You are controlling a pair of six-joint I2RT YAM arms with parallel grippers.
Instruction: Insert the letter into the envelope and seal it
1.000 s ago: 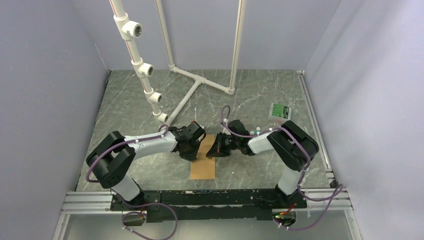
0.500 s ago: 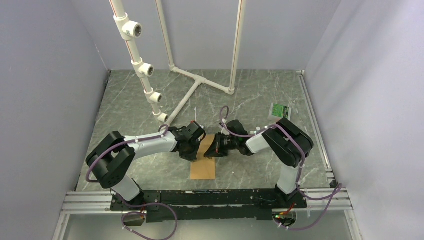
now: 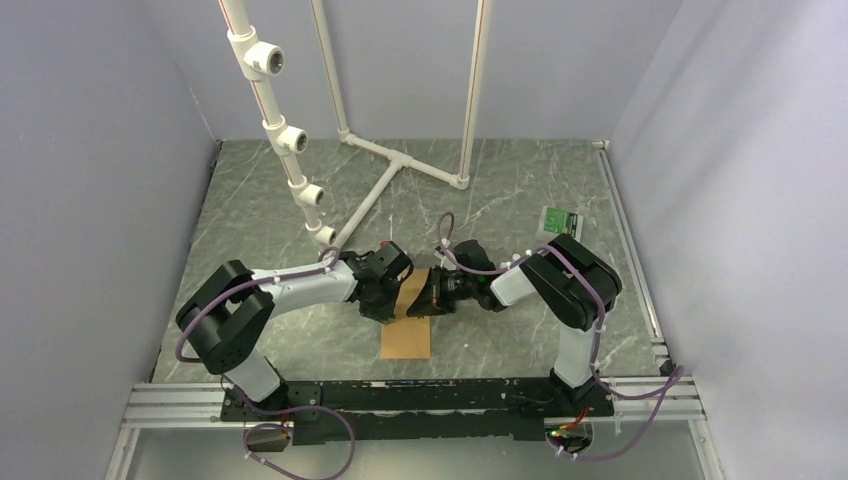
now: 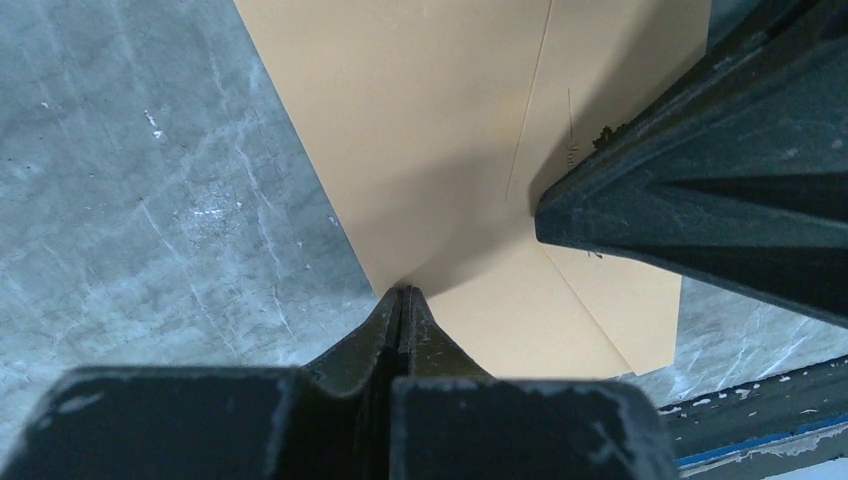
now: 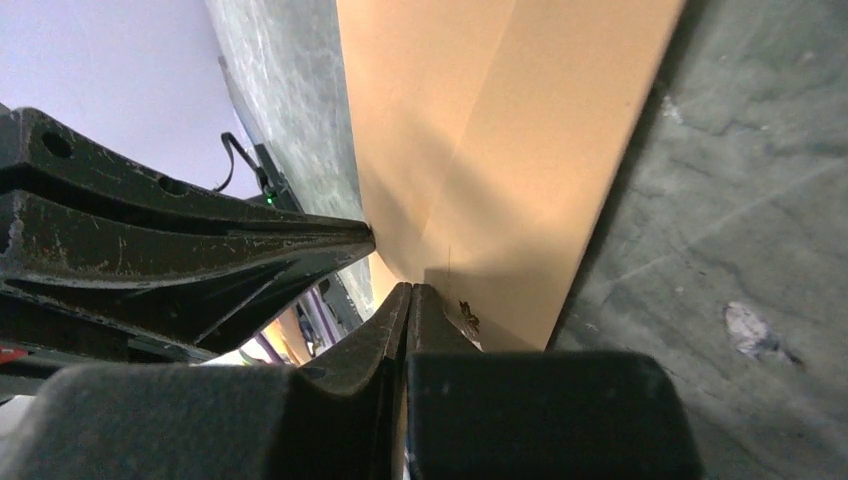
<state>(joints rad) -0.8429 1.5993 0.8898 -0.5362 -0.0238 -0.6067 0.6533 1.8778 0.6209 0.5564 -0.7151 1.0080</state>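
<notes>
The kraft-brown envelope (image 3: 405, 340) lies flat on the grey marbled table, long side running away from me. My left gripper (image 3: 388, 312) is shut, its tips (image 4: 402, 292) down at the envelope's (image 4: 440, 120) left edge. My right gripper (image 3: 421, 304) is shut too, tips (image 5: 410, 288) resting on the envelope's (image 5: 520, 150) brown face beside a fold line. The two grippers point at each other across the envelope's far half, a small gap apart. I cannot tell whether either pinches paper. The letter is hidden in every view.
A white pipe frame (image 3: 400, 160) stands on the table's far half. A small green and white packet (image 3: 560, 220) lies at the right near the wall. An aluminium rail (image 3: 180, 400) runs along the near edge. Grey walls close in on three sides.
My right gripper has slid a little left, further onto the envelope, and its elbow followed. The left gripper and the envelope have stayed where they were.
</notes>
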